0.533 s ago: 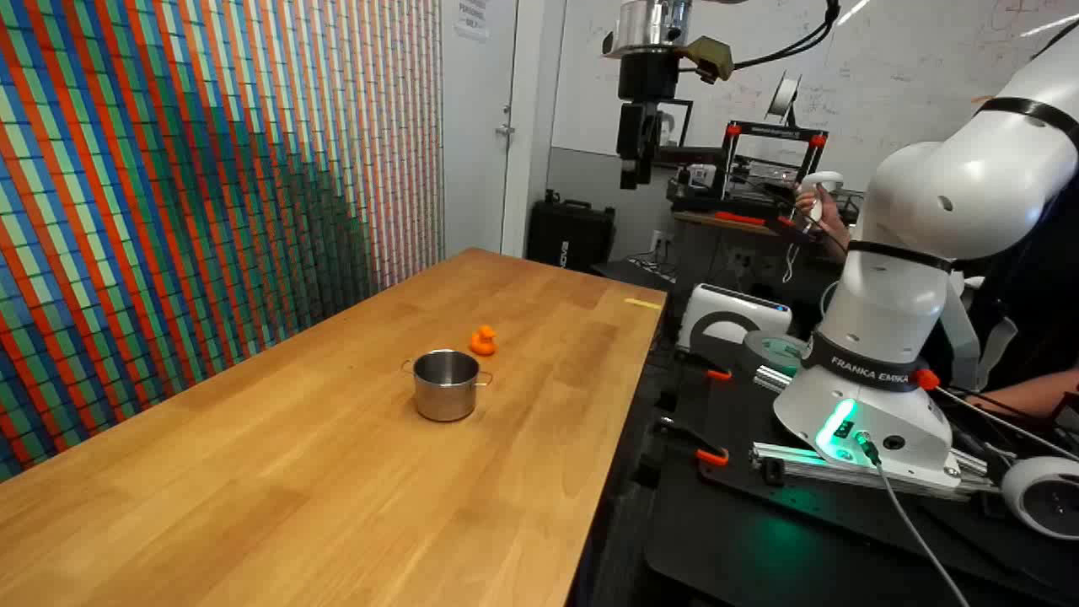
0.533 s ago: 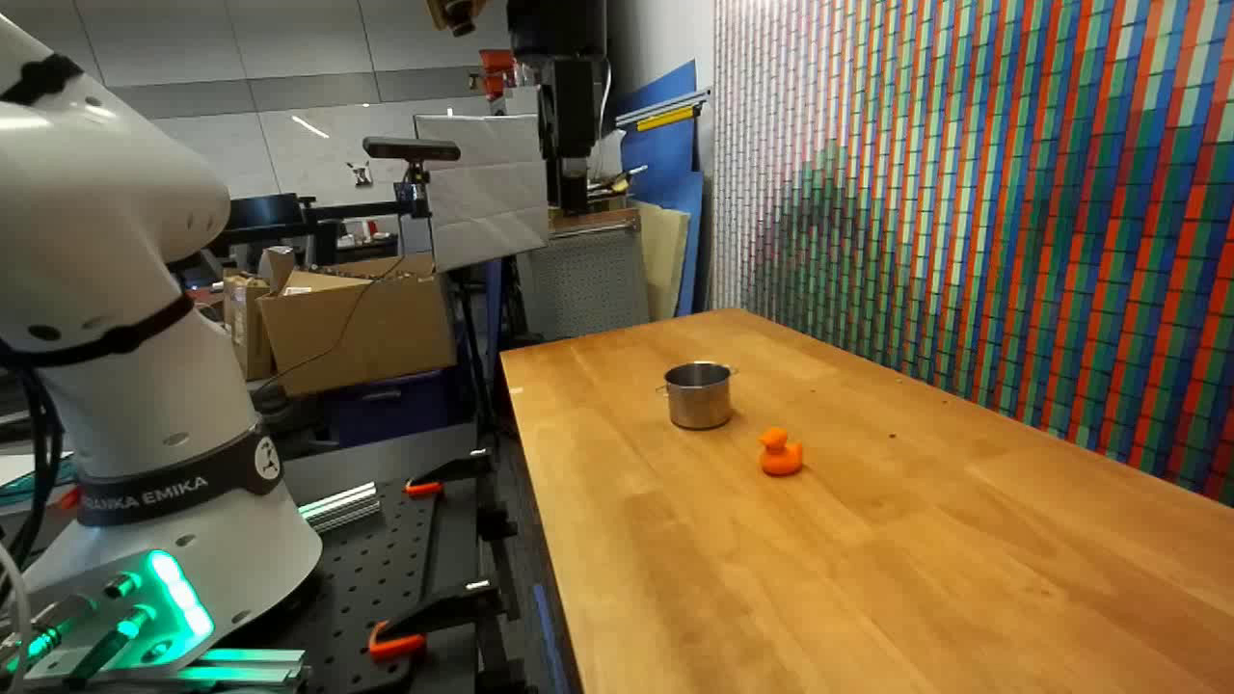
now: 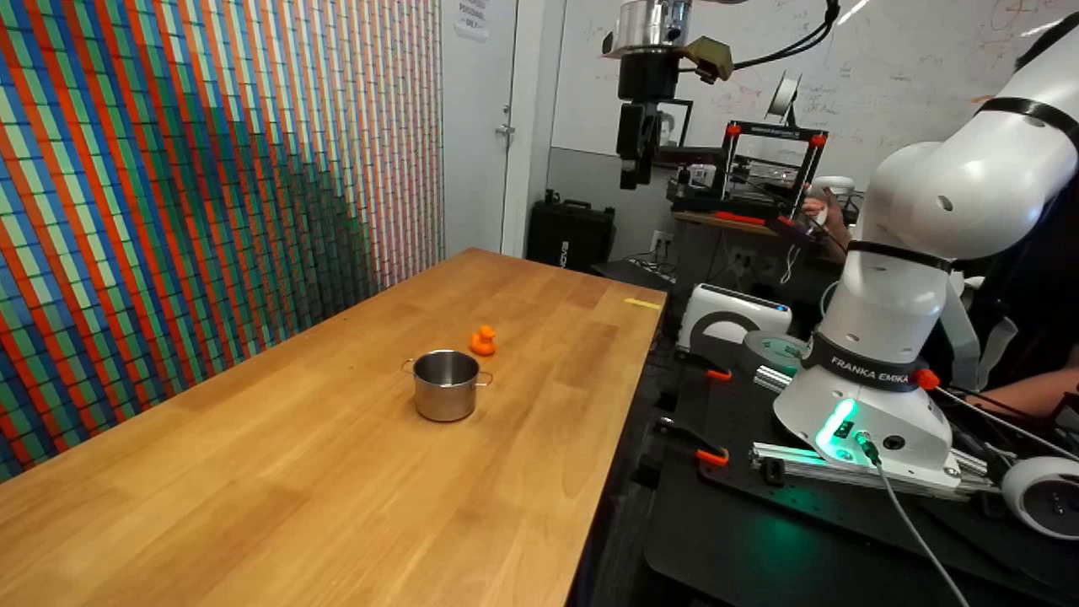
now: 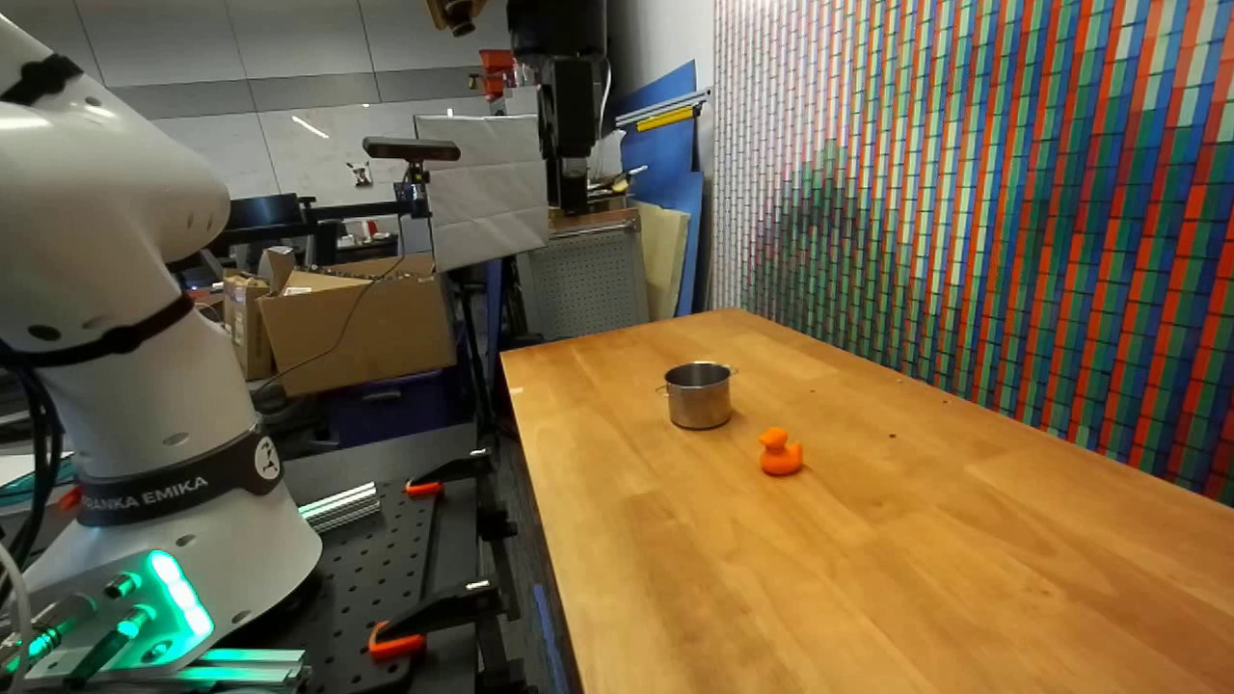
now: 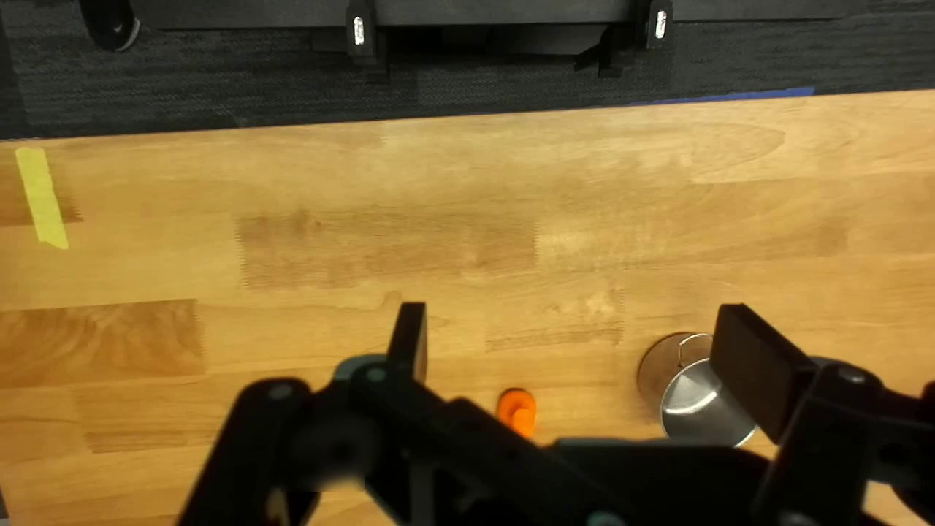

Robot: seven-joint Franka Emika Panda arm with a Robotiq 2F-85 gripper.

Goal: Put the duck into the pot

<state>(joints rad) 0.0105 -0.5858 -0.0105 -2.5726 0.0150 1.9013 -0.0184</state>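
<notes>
The orange duck (image 3: 483,341) stands upright on the wooden table, beside and apart from the pot; it also shows in an exterior view (image 4: 780,455). The small grey metal pot (image 3: 446,392) stands upright with thin wire handles; it also shows in an exterior view (image 4: 700,400). My gripper (image 3: 636,173) hangs high above the table, pointing down, and also shows in an exterior view (image 4: 567,188). In the wrist view my gripper (image 5: 573,329) is open and empty. Below, between the fingers, lies the duck (image 5: 516,410), partly hidden; the right finger partly covers the pot (image 5: 701,398).
The wooden table (image 3: 337,472) runs along a colourful striped wall (image 3: 211,185). Yellow tape (image 5: 42,197) lies near the table edge. Orange-tipped clamps (image 4: 397,644) sit on the black robot base. A person's hand (image 3: 830,221) shows behind the arm.
The arm, duck and pot have not visibly moved. The person's hand behind the arm has shifted slightly.
</notes>
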